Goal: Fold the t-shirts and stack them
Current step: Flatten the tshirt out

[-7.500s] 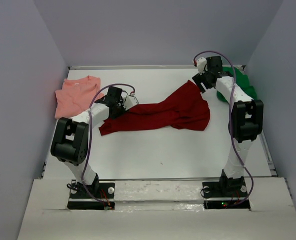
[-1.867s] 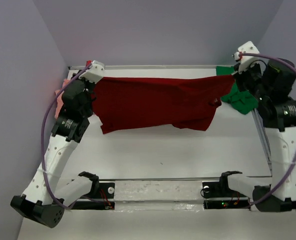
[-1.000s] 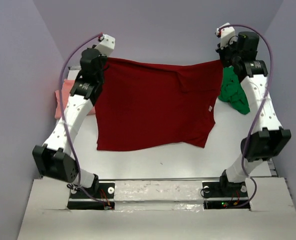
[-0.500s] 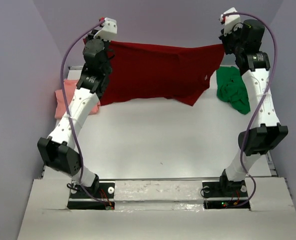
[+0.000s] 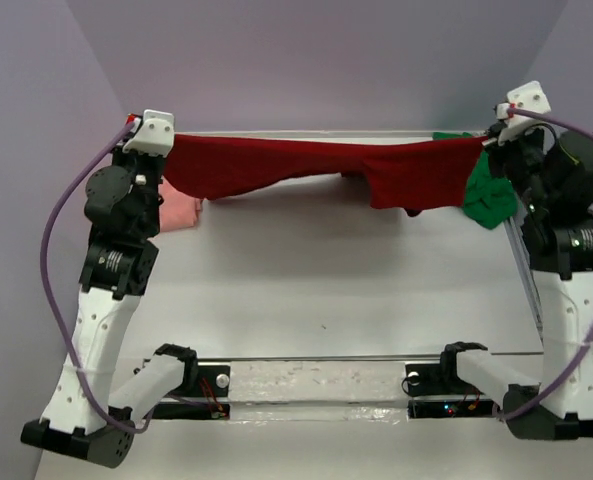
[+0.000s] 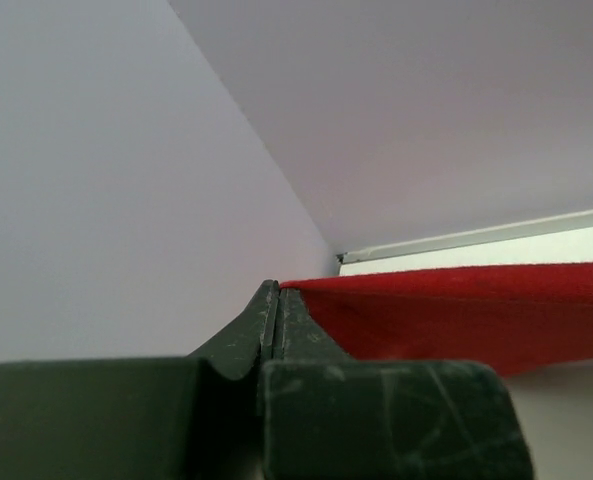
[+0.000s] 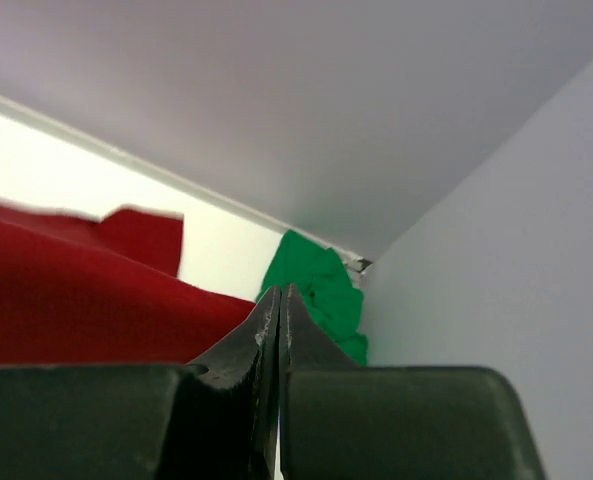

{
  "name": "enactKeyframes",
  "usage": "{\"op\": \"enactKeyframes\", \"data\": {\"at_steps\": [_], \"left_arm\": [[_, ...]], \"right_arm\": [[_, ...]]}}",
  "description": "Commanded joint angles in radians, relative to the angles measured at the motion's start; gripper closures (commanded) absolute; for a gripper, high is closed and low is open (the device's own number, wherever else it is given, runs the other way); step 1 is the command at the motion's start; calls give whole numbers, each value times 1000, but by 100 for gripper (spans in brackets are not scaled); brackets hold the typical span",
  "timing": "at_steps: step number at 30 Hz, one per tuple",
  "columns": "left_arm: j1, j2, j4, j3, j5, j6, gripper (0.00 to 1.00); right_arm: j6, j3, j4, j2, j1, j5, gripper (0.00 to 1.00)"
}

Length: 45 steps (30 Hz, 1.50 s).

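The dark red t-shirt hangs stretched between both arms near the back of the table, sagging in the middle. My left gripper is shut on its left corner; in the left wrist view the red cloth runs off from the closed tips. My right gripper is shut on the right corner, with red cloth to the left of the pinched tips. The salmon pink t-shirt lies at the left, mostly behind my left arm. The bright green t-shirt lies crumpled in the back right corner.
Grey walls close in the table on the left, back and right. A metal rail runs along the table's right edge. The arm bases stand at the near edge.
Both arms have risen and swung outward. The red shirt, which hung as a tall sheet, is now pulled high and wide into a narrow band near the back.
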Motion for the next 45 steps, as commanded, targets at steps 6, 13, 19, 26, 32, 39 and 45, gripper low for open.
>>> {"op": "enactKeyframes", "data": {"at_steps": [6,13,19,26,32,39,45], "left_arm": [[71,-74,-157,274,226,-151,100],[73,111,-98,423,198,-152,100],[70,300,6,308,170,-123,100],[67,653,227,212,83,-109,100],[13,923,431,309,-239,30,100],[-39,1011,623,256,-483,225,1],[-82,834,795,55,-526,369,1]], "right_arm": [[83,240,-12,-82,-142,-30,100],[74,436,-2,175,-142,-33,100],[28,315,113,383,-142,-42,100],[28,260,258,711,-142,-72,100],[66,569,149,1049,-142,-117,99],[46,441,136,931,-117,-102,43],[16,131,179,677,-117,-91,37]]}}
